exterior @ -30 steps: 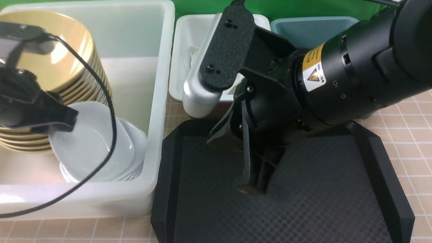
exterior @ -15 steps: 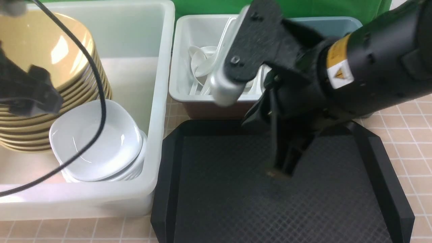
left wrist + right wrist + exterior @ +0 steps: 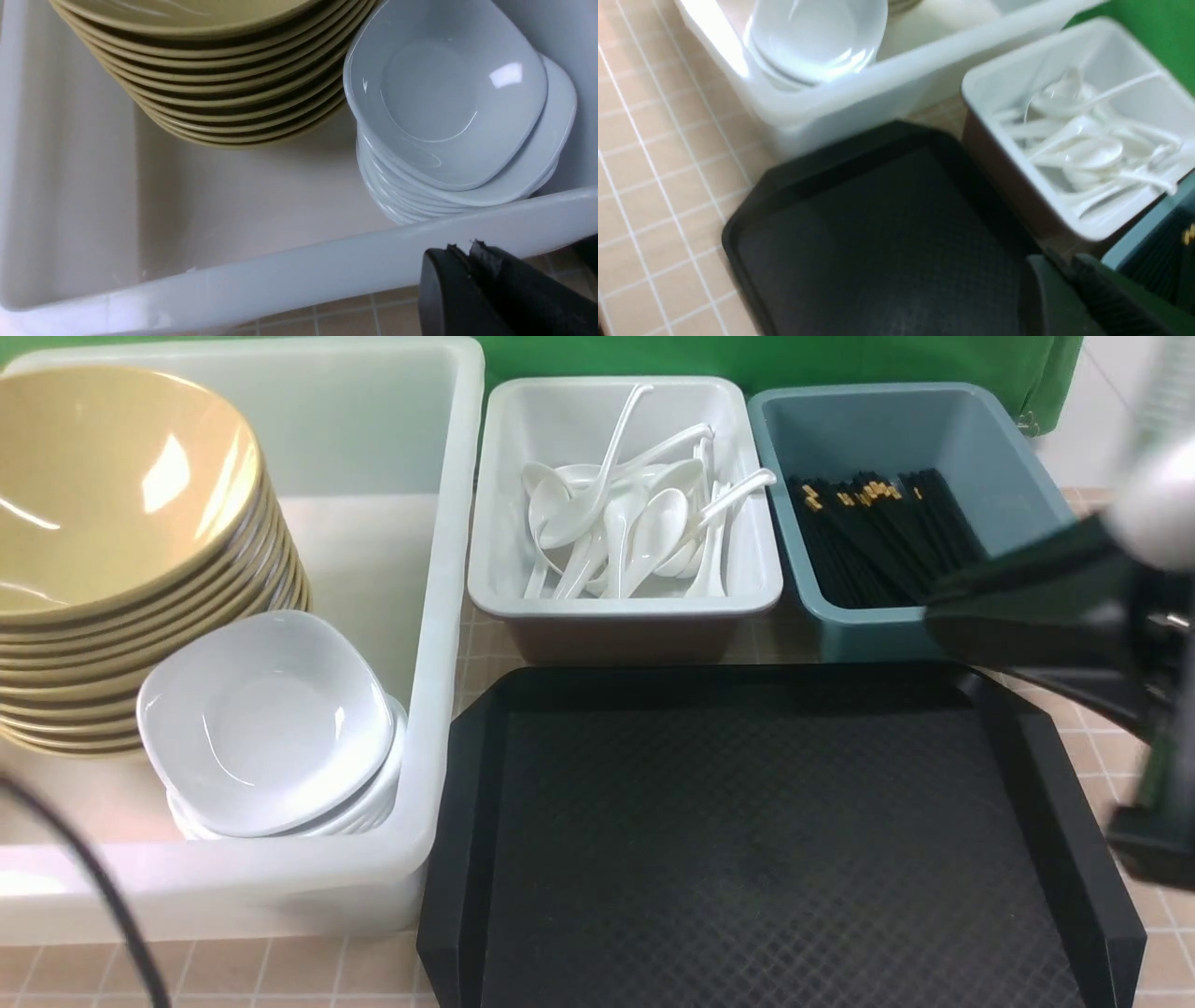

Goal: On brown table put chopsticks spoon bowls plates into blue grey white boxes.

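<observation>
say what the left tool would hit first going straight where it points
Most likely the near rim of the large white plastic box, just ahead of the left tool; depth is unclear.

Mustard-yellow bowls [image 3: 103,504] with yellow rims, and plain glossy white plates [image 3: 266,723], in a translucent milky box [image 3: 448,569]. White spoons [image 3: 644,523] in a white box [image 3: 621,607] with a brown underside. Black chopsticks [image 3: 878,532], gold-tipped, in a blue-grey box [image 3: 1018,457]. Black tray [image 3: 747,821] with a diamond-embossed pattern. Bench [image 3: 308,975]: pinkish-beige squares with pale grid lines. Backdrop [image 3: 794,359]: green.
</observation>
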`<move>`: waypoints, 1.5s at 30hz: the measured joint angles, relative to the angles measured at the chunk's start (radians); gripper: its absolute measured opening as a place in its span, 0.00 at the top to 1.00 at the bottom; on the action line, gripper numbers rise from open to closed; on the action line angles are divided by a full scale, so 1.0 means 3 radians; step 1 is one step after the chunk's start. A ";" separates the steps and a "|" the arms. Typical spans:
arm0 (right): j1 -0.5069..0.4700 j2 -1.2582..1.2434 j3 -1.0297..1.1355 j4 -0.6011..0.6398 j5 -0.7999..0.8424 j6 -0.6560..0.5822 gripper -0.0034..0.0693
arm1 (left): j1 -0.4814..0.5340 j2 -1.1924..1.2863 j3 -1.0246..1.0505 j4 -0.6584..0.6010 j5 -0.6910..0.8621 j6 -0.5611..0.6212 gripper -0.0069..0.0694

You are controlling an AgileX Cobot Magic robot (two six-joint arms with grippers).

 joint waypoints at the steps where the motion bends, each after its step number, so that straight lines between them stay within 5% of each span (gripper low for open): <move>1: 0.0000 -0.0078 0.0068 0.0000 -0.0065 0.0010 0.82 | 0.0000 -0.0056 0.0074 0.0000 -0.0059 -0.0079 0.91; 7: 0.0000 -0.0331 0.0391 -0.0003 -0.0413 0.0133 0.81 | 0.0000 0.0121 0.0325 0.0189 -0.0447 -0.0635 0.92; 23: 0.0000 -0.0331 0.0395 -0.0014 -0.0360 0.0237 0.81 | 0.0000 0.1969 -0.0040 0.0313 -0.1403 -0.0754 0.92; 36: 0.0000 -0.0331 0.0395 -0.0016 -0.0357 0.0240 0.81 | 0.0000 0.2531 -0.0247 0.0254 -0.1241 -0.0757 0.92; 45: 0.0000 -0.0331 0.0395 -0.0020 -0.0365 0.0240 0.81 | 0.0000 0.1642 -0.0417 0.0184 -0.0990 -0.0456 0.92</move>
